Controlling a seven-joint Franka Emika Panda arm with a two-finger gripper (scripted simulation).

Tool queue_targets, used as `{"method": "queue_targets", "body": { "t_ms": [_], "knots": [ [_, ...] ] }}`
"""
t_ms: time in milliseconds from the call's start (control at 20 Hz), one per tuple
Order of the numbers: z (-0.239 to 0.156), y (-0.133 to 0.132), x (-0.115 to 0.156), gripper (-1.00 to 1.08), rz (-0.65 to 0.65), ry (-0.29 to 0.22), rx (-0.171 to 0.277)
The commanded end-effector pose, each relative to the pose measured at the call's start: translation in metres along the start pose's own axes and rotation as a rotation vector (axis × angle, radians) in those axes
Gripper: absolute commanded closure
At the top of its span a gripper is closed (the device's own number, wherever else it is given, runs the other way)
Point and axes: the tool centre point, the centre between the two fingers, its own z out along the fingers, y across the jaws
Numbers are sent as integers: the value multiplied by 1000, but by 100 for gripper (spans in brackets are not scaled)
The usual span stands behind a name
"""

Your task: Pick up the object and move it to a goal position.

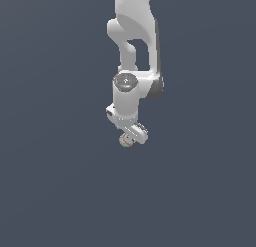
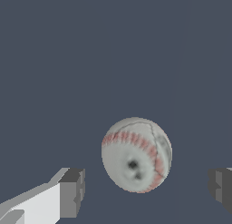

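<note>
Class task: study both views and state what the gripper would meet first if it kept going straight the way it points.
Probably the ball: it lies ahead between the open gripper fingers, touching neither. How far off is unclear.

Ball [image 2: 136, 154]: matt off-white skin, faintly mottled grey, red stitch marks; looks leathery, perhaps. Gripper [image 2: 147, 191] fingers [image 2: 71, 191]: dull dark-grey pads on smooth white shell. Arm [image 1: 134, 36] casing: smooth, plastic-like, soft sheen. Ground [image 1: 50, 191]: flat matt slate.

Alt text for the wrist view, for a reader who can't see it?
A small off-white ball with red stitched seams lies on a plain dark grey surface, centred between the gripper's open jaws. Gaps show on both sides, so neither jaw touches it.
</note>
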Motion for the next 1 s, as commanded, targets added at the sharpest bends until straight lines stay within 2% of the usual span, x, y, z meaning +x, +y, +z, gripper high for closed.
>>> {"method": "queue_targets", "body": {
  "t_ms": [0,350,600,650,950],
  "knots": [
    [7,0,0,-92,0,-1,-1],
    [40,1,-1,-92,5,0,-1],
    [48,0,0,-92,5,0,-1],
    [48,0,0,108,5,0,-1],
    [48,0,0,108,5,0,-1]
  ]
}}
